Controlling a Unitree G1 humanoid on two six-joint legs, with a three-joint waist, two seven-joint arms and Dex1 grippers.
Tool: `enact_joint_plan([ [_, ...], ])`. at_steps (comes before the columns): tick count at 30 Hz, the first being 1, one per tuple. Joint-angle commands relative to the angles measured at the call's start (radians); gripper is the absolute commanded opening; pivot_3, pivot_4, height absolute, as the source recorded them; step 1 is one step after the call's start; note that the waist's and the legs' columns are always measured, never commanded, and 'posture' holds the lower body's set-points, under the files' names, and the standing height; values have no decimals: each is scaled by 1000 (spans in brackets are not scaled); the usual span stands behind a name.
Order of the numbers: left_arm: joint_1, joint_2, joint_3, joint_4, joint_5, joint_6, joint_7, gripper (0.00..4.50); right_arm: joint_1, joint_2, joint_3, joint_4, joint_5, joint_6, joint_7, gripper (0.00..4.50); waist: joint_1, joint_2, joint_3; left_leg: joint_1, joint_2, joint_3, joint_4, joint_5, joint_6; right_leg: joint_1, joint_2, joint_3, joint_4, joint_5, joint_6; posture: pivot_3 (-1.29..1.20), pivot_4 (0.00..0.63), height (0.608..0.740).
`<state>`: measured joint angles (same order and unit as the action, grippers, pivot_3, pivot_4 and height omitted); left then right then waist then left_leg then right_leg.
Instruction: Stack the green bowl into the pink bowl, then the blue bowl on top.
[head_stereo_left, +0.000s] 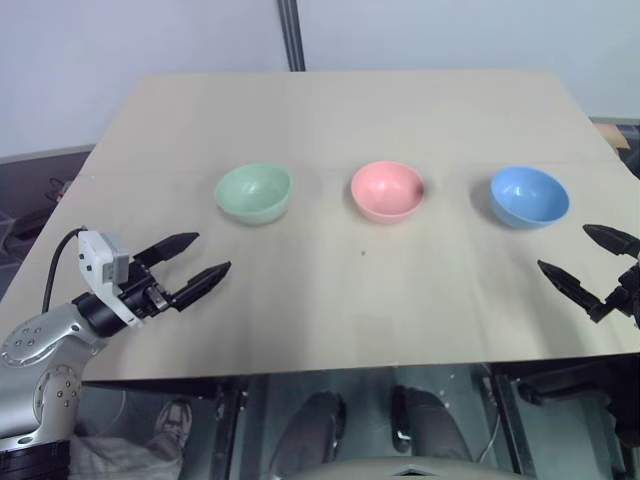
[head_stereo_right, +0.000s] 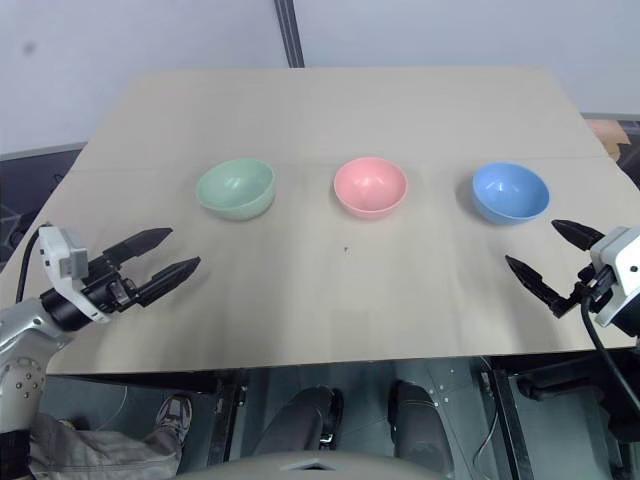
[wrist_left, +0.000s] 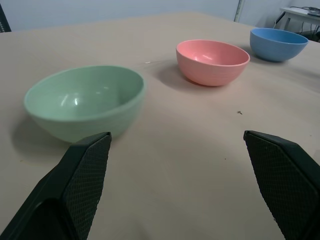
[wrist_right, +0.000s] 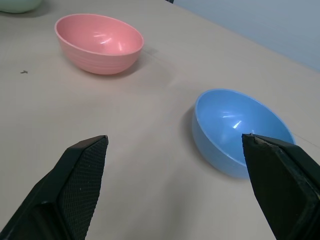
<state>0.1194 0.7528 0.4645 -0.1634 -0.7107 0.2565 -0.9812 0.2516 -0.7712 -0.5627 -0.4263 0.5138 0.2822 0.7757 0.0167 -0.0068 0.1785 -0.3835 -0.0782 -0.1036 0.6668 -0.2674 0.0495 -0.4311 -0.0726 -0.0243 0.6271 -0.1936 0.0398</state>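
The left hand (head_stereo_left: 197, 263) hangs over the near left part of the desk (head_stereo_left: 330, 110), its two black fingers spread wide with nothing between them, pointing toward the middle of the desk. Just beyond it sits the green bowl (head_stereo_left: 253, 192), upright and empty, at the left end of a row of three; in the left wrist view this bowl (wrist_left: 85, 102) lies close ahead of the spread fingers (wrist_left: 82, 175), not touching them. The pink bowl (head_stereo_left: 387, 190) stands in the middle of the row, upright and empty, well apart from its neighbours on either side. A small dark speck (head_stereo_left: 363, 253) lies on the desk just in front of it. The blue bowl (head_stereo_left: 529, 195) closes the row at the right, also upright and empty. The right hand (head_stereo_right: 542, 252) hovers over the near right edge of the desk, just in front of the blue bowl, fingers spread wide and empty, pointing inward. In the right wrist view the blue bowl (wrist_right: 240, 131) sits near one fingertip, with the pink bowl (wrist_right: 99, 43) farther off.
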Motion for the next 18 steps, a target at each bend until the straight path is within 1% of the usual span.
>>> enact_joint_plan([
  [1, -10, 6, 36, -51, -22, 4, 1, 4482, -30, -14, -4, -43, 8, 19, -17, 4500, 0, 0, 0, 0, 0, 0, 0, 0, 0, 0, 0, 0, 0, 0, 0, 0, 150, 740],
  [8, -15, -17, 29, -91, -51, 13, -3, 4482, -112, -14, 84, -29, -47, 41, -55, 4500, 0, 0, 0, 0, 1, 1, 0, 0, 0, 0, 1, 0, 0, 1, -1, 0, 150, 740],
  [11, -24, -22, 16, -106, -58, 18, -8, 4482, -169, -14, 145, -17, -66, 42, -56, 4500, -1, 0, 0, 0, 1, 2, 0, 0, 0, 0, 0, 0, 0, 1, -1, 0, 150, 740],
  [14, -44, -39, -10, -137, -74, 40, 13, 4482, -290, -28, 301, 16, -137, 23, -22, 4500, -6, 0, 0, 1, 1, 2, 0, 0, 0, 0, 1, 1, 0, 1, -2, 0, 150, 740],
  [18, -51, -62, -50, -160, -33, 30, 29, 4482, -514, -5, 578, 146, -348, -82, 23, 4500, -10, -1, 1, 3, 3, 7, 0, 0, 0, -1, 2, 3, 0, 4, -4, 0, 150, 740],
])
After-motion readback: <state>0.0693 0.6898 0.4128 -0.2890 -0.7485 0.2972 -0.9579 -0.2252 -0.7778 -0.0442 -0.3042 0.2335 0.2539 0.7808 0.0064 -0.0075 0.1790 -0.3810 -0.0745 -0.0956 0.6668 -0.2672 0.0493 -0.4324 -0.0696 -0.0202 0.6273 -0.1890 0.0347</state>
